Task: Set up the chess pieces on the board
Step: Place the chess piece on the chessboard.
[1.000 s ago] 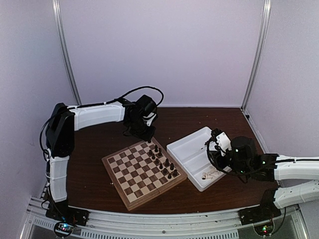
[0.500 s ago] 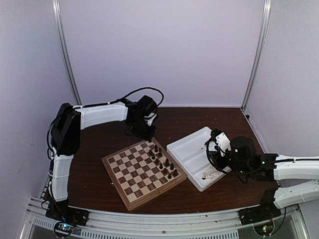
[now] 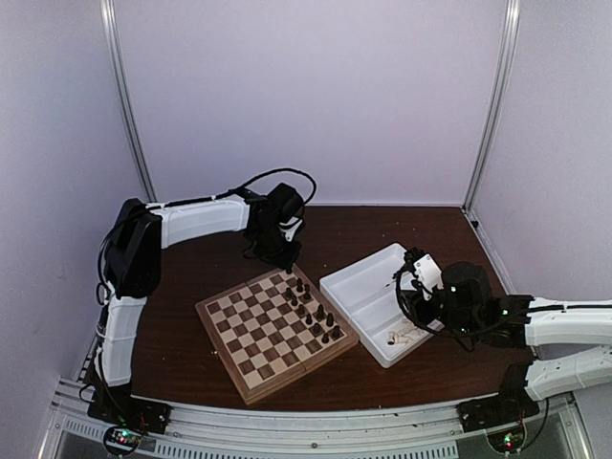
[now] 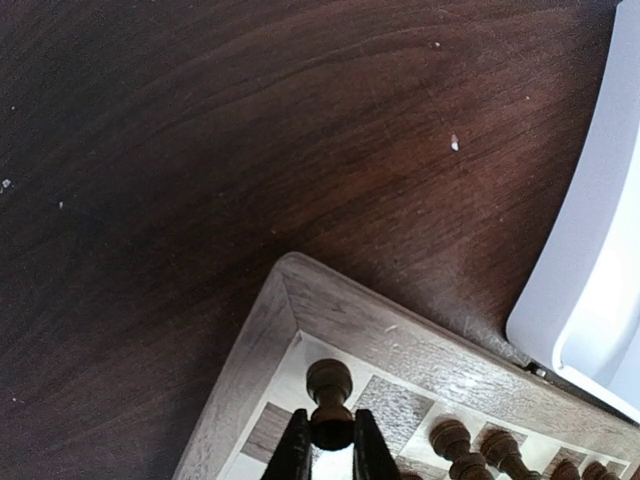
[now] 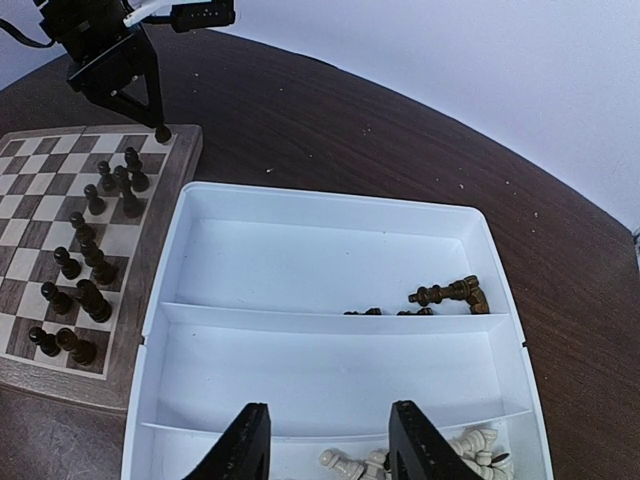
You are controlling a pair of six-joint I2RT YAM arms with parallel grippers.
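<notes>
Tan-and-brown checked wooden chessboard noted in top view, left gripper poised at its far corner. Left wrist: small dark turned wooden pawn is clamped at the board's corner square; placing judged underway, lowering and release needed. Right wrist: right gripper held parted, empty, over white plastic tray beside board.

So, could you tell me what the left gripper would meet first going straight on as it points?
Probably the corner square of the board: the left gripper, shut on a dark piece, points down at it; the gap is unclear.
</notes>
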